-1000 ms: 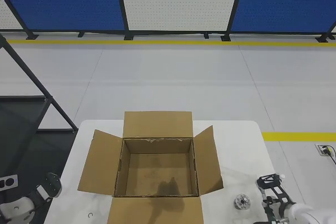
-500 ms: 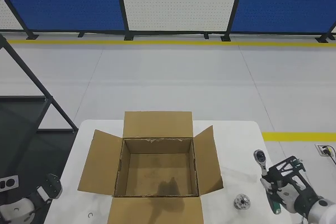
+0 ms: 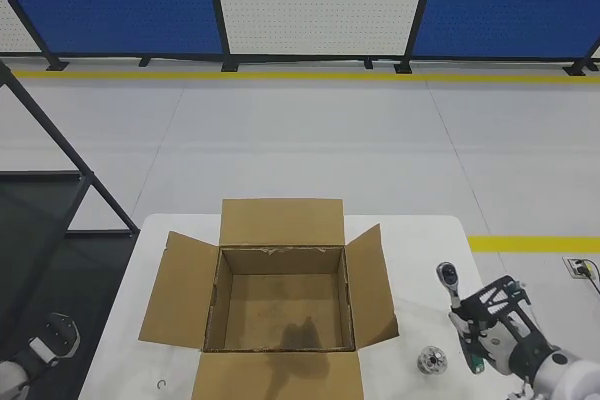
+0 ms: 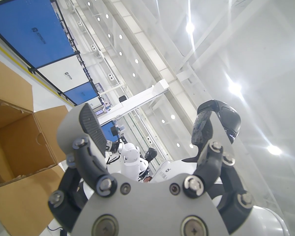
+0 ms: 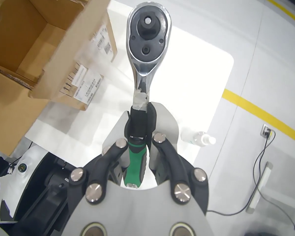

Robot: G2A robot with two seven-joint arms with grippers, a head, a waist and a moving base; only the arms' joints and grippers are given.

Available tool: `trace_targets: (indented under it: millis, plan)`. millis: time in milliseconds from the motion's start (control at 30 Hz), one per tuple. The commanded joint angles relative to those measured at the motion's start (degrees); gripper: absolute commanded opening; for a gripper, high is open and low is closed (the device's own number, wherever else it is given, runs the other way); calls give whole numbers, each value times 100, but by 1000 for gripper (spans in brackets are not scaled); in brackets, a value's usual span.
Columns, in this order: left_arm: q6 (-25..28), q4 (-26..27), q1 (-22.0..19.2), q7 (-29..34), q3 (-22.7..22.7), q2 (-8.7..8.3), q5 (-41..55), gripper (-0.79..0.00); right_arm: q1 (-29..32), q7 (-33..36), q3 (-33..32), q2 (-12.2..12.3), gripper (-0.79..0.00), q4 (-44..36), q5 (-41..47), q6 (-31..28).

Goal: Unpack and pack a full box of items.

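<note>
An open cardboard box (image 3: 280,300) stands in the middle of the white table (image 3: 420,240), all four flaps spread and its inside bare. My right gripper (image 3: 477,325) hovers to the right of the box, shut on the green and black handle of a ratchet wrench (image 5: 148,37). Its chrome head (image 3: 447,272) points towards the back of the table. In the right wrist view the right gripper (image 5: 140,121) clamps the handle just below the taped neck. My left gripper (image 4: 147,126) is open with nothing in it and points upward, off the table's left front corner.
A small round metal part (image 3: 432,359) lies on the table in front of the wrench. A tiny ring (image 3: 162,384) sits near the front left flap. A small white bottle (image 5: 198,138) lies beside the right gripper. A black frame (image 3: 40,130) stands left of the table.
The right gripper has risen from the table's front right and carried the wrench leftward, closer to the box. The left arm has drawn back towards the lower left, away from the table.
</note>
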State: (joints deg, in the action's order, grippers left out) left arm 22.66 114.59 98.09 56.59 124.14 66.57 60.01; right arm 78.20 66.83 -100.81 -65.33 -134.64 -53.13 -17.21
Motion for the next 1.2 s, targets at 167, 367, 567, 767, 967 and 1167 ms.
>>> trace_targets:
  millis: [167, 367, 567, 767, 967, 1167]
  plan:
    - [61, -57, 91, -175, 136, 39, 40, 0, -1349, -79, 1280, 23, -785, 0, -176, -84]
    - [178, -74, 272, -181, 205, 93, 156, 0, -2599, -45, 2639, -62, -785, 0, -510, 337]
    - [219, -18, 337, -197, 193, 135, 189, 0, -3623, 264, 4004, -235, -785, 503, -742, 941]
    - [233, -7, 338, -315, 148, 152, 224, 0, -3789, 295, 4212, -282, -785, 717, -792, 1174]
    - [233, -7, 338, -315, 148, 152, 224, 0, -3789, 295, 4212, -282, -785, 717, -792, 1174]
    - [233, -7, 338, -315, 148, 152, 224, 0, -3744, 85, 4345, -293, -785, 926, -792, 1008]
